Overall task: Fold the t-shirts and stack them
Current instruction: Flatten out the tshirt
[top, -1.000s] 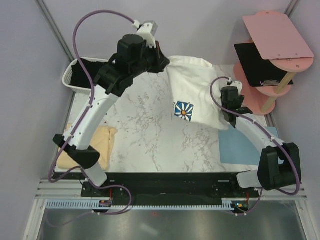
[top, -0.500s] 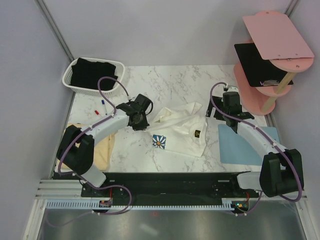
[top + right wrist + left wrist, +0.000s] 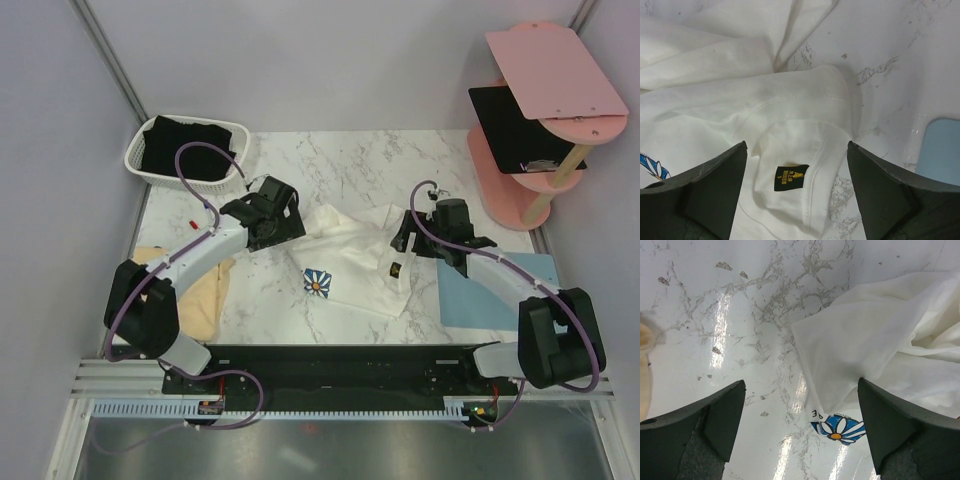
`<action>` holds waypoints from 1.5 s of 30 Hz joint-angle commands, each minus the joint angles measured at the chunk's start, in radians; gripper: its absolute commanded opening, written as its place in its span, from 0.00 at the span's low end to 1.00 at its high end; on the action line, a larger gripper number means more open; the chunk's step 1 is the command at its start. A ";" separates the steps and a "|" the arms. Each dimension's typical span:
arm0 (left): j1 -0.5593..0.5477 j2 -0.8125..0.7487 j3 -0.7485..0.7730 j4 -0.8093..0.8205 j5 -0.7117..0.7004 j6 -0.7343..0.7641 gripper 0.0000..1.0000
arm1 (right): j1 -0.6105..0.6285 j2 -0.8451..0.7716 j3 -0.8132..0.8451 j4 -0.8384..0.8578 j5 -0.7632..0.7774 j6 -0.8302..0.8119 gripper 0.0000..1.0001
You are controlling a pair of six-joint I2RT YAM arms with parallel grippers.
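**K:** Left gripper (image 3: pixel 292 226) just let go. It was pinched shut on the white tee (image 3: pixel 355 262) a moment back, and now it's spread and backed off slightly up-left. Right gripper (image 3: pixel 404 237) slid left from beside the mat (image 3: pixel 485 290) onto the tee's collar end.

**M:** So the tee's down?

**K:** Yes. From the top view it's lying on the table (image 3: pixel 340 170) between both grippers, rumpled rather than flat. Daisy (image 3: pixel 318 283) shows at its near-left edge, and the label (image 3: pixel 394 268) is face up on the right. Black tee (image 3: pixel 185 150) is in the basket (image 3: pixel 133 152), and the yellow tee (image 3: pixel 205 295) is at the table's left edge. Nothing's stacked.

**M:** Left wrist?

**K:** Fingers wide apart, holding nothing. The tee's corner lies on the marble under the gap. One layer is flopped over the print, so only part of the daisy peeks out.

**M:** Right wrist?

**K:** Also spread, jaws either side of the collar and label. Can't tell if it's hovering or touching the cloth. There are thick bunched folds beyond the collar, and a mat corner at far right.

**M:** Meaning for the task?

**K:** My read is the lay-down came out messy. This tee needs re-spreading before any clean fold, so its fold has barely begun. The other two are untouched.
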 commanded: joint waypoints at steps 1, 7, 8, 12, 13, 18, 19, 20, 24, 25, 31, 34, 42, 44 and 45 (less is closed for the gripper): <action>0.007 -0.040 0.022 -0.004 -0.047 0.017 1.00 | 0.000 0.032 -0.034 0.046 0.058 0.019 0.88; 0.007 -0.059 0.009 -0.006 -0.049 0.025 1.00 | 0.003 0.144 -0.065 0.145 0.076 0.056 0.72; 0.007 -0.065 0.008 -0.006 -0.050 0.025 1.00 | 0.004 0.158 -0.062 0.156 0.069 0.060 0.68; 0.007 -0.082 -0.001 -0.007 -0.061 0.026 1.00 | 0.015 0.198 -0.042 0.181 0.059 0.074 0.20; 0.008 -0.083 -0.003 -0.009 -0.067 0.031 1.00 | 0.019 0.187 -0.041 0.179 0.059 0.076 0.04; 0.013 -0.108 -0.032 -0.015 -0.092 0.037 1.00 | 0.059 -0.010 -0.002 0.091 0.159 0.074 0.00; 0.016 -0.109 -0.035 -0.015 -0.093 0.039 1.00 | 0.059 -0.044 0.013 0.069 0.176 0.074 0.00; 0.018 -0.111 -0.044 -0.016 -0.096 0.040 1.00 | 0.059 -0.111 0.031 0.020 0.202 0.071 0.00; 0.025 -0.134 -0.058 -0.024 -0.110 0.052 1.00 | 0.059 -0.224 0.213 -0.124 0.343 0.022 0.00; 0.030 -0.148 -0.058 -0.026 -0.115 0.057 1.00 | 0.056 -0.235 0.254 -0.153 0.405 0.010 0.00; 0.070 -0.230 -0.044 -0.075 -0.162 0.111 1.00 | 0.058 -0.233 0.579 -0.363 0.585 -0.070 0.00; 0.143 -0.299 -0.021 -0.105 -0.158 0.155 1.00 | 0.055 -0.198 0.715 -0.414 0.612 -0.093 0.00; 0.395 -0.384 0.055 -0.173 -0.072 0.312 0.98 | 0.053 -0.055 1.093 -0.480 0.662 -0.153 0.00; 0.409 -0.381 0.054 -0.176 -0.069 0.322 0.98 | 0.055 0.000 1.204 -0.497 0.653 -0.158 0.00; 0.419 -0.379 0.049 -0.179 -0.064 0.329 0.98 | 0.053 0.018 1.241 -0.502 0.649 -0.164 0.00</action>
